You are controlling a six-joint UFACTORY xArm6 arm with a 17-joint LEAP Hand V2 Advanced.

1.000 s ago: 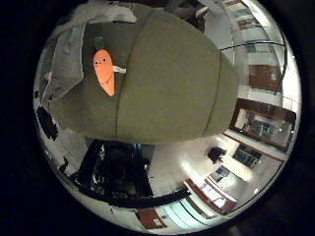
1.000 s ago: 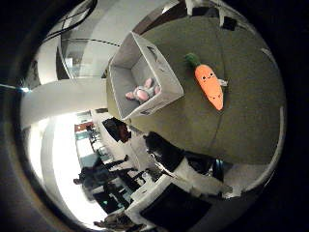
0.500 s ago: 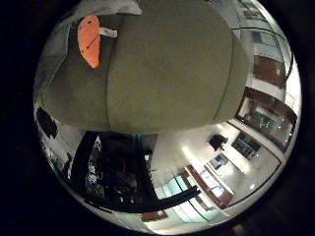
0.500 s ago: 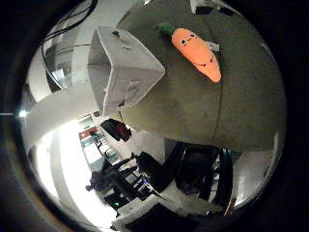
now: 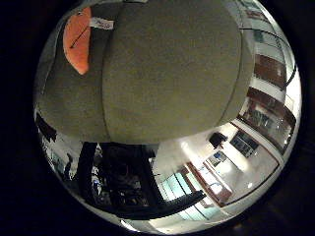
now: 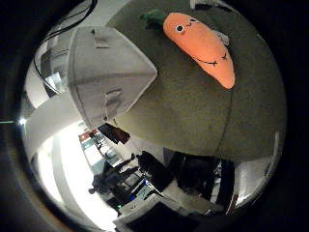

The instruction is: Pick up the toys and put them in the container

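Observation:
An orange plush carrot [image 6: 203,46] with a smiling face and green leaves lies on an olive-green cushioned seat [image 6: 193,111]. It also shows as an orange shape with a white tag [image 5: 77,42] in the little finger side view. Beside it on the seat stands a light grey fabric container [image 6: 106,77], seen from outside, so its inside is hidden. No part of my hand shows in either view.
The seat's edge [image 5: 162,137] drops off to a pale floor [image 6: 63,159]. Dark furniture [image 5: 118,182] stands below the seat, and a window wall [image 5: 266,98] lies further off.
The camera has dropped closer to the seat. The carrot now looks larger, and the container's inside with the pink and white plush toy is no longer visible.

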